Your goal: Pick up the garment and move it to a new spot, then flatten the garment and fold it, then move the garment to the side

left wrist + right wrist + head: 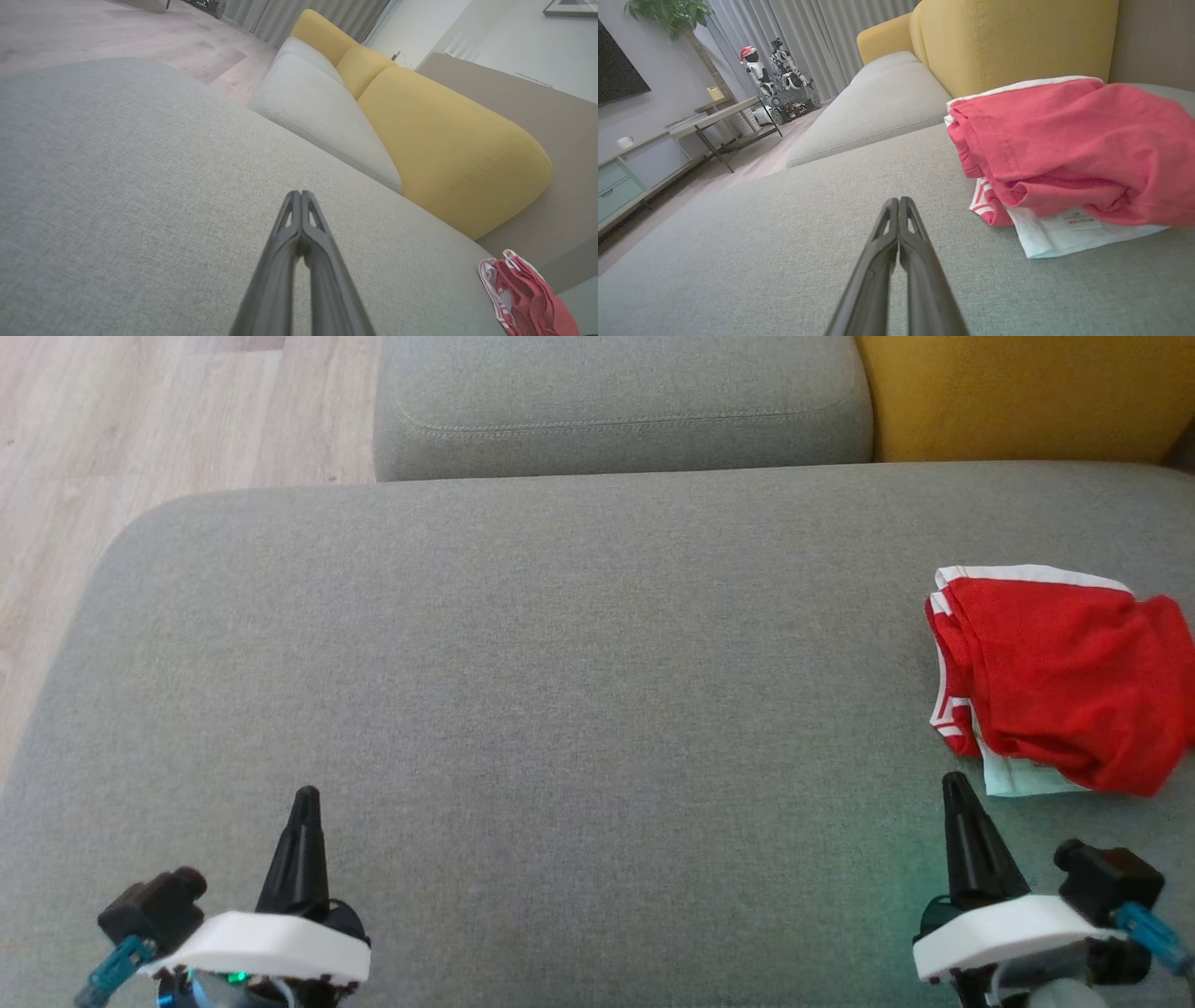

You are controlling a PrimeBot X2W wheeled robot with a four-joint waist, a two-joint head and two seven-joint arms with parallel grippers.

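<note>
The garment is a red piece with white trim, lying bunched and loosely folded at the right edge of the grey sofa seat. It lies close ahead and right of the fingers in the right wrist view, garment, and at the lower right corner of the left wrist view, garment. My right gripper is shut and empty, just short of the garment's near corner. My left gripper is shut and empty at the lower left, far from the garment. Their closed tips show as left gripper and right gripper.
A second grey cushion lies beyond the seat, with a yellow backrest at the far right. Wooden floor runs along the seat's left edge. In the right wrist view, a low table and a small robot stand across the room.
</note>
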